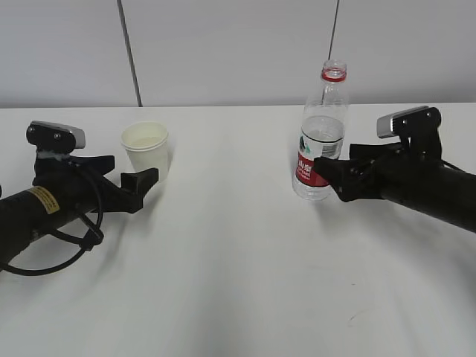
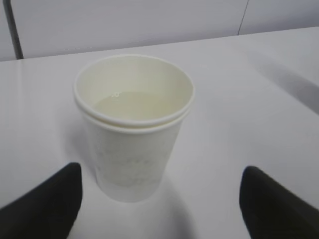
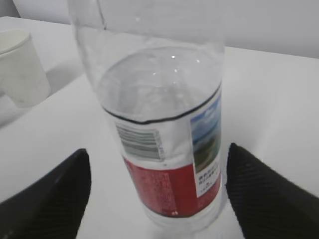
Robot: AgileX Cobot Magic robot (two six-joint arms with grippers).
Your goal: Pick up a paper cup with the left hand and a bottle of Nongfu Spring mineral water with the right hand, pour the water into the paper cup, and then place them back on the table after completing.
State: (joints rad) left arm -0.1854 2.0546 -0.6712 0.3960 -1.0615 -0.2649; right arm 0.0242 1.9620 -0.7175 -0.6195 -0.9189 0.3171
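Observation:
A white paper cup stands upright on the table at the left, with pale water in it. My left gripper is open just short of the cup, whose base sits nearer the left finger, untouched. The uncapped Nongfu Spring bottle, clear with a red and white label, stands upright at the right, about half full of water. My right gripper is open around the bottle's lower part, with a gap on the left side and the right finger close.
A grey panelled wall runs behind the table's far edge. The cup also shows at the far left of the right wrist view. A small scratch mark lies near the front right. White tabletop spreads between the two arms.

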